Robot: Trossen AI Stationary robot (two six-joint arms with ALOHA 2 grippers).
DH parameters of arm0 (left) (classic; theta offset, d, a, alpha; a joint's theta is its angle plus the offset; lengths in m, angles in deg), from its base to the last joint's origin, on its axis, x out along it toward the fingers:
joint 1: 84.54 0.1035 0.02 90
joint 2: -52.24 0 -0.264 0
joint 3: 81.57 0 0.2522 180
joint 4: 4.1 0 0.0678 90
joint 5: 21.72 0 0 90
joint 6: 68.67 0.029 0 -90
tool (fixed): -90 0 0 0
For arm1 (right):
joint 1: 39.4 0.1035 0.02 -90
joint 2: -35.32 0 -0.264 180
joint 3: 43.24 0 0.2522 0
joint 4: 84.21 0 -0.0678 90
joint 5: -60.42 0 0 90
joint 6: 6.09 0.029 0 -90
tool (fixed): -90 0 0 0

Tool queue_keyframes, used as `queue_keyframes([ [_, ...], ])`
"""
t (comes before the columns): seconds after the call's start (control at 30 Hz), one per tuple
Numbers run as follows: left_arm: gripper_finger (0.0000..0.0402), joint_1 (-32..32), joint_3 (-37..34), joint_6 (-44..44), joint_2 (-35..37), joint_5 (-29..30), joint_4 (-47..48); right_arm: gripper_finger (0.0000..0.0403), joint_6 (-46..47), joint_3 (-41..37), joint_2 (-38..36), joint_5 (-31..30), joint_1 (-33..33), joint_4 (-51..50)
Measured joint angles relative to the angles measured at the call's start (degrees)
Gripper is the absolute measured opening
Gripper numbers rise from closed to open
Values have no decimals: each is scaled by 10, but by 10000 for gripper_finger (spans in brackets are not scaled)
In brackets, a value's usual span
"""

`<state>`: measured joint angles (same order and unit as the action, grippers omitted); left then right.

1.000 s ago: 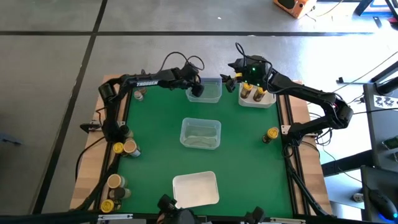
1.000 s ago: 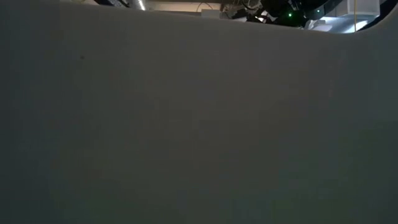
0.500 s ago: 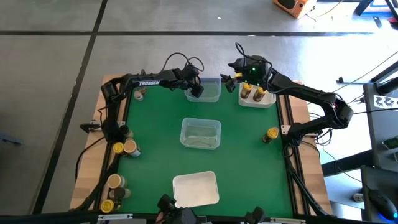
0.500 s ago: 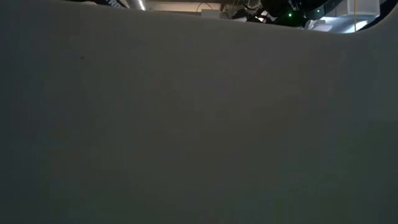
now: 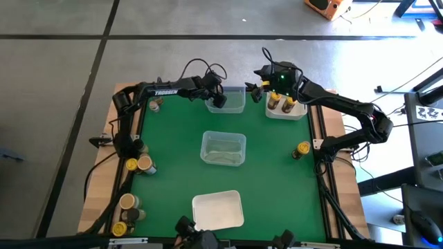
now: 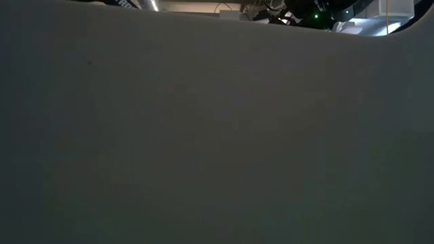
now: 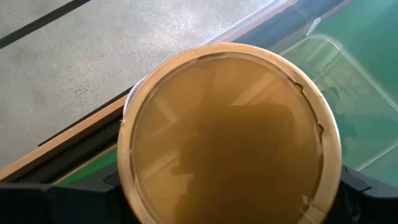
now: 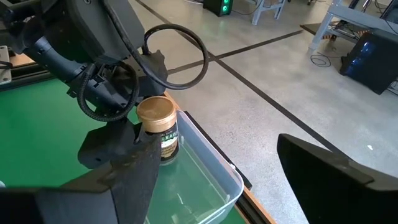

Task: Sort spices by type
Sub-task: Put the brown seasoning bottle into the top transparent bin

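My left gripper (image 5: 219, 101) is at the table's far edge, over the left end of a clear far tray (image 5: 235, 104), shut on a tan-lidded spice jar (image 8: 158, 127). That jar's lid (image 7: 230, 137) fills the left wrist view. My right gripper (image 5: 259, 89) hangs open just right of that tray, beside a white tray (image 5: 286, 113) that holds two jars (image 5: 275, 102), (image 5: 289, 105). Several more jars stand along the left edge (image 5: 138, 164), (image 5: 127, 207). One yellow-topped jar (image 5: 302, 149) stands near the right edge. My left gripper pinches the jar between its two fingers (image 7: 59, 202), on the labelled body below the lid (image 8: 166, 144). It comes slanting down from the table's left. The jar stands upright over the clear tray's left end; whether its base touches the tray floor cannot be seen.
A second clear tray (image 5: 223, 149) sits at the table's middle and a white tray (image 5: 217, 209) near the front edge. That tray's pale wall (image 6: 217, 135) fills almost the whole low view. Open green mat lies between the trays.
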<state>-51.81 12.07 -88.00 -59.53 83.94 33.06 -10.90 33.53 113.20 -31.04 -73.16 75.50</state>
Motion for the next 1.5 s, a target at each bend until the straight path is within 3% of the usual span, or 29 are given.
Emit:
queue_keyframes([
  [0.27,373,-1,0,13,0,-2,-3,319,0,0,0,0,0,0],
  [0.4,391,-1,21,25,10,-2,41,319,0,0,0,0,0,0],
  [1.0,389,-32,46,37,218,13,299,319,0,0,0,0,0,0],
  [1.27,389,-99,46,-24,263,12,411,319,0,0,0,0,0,0],
  [1.5,389,-198,46,-92,262,-12,488,319,0,0,0,0,0,0],
])
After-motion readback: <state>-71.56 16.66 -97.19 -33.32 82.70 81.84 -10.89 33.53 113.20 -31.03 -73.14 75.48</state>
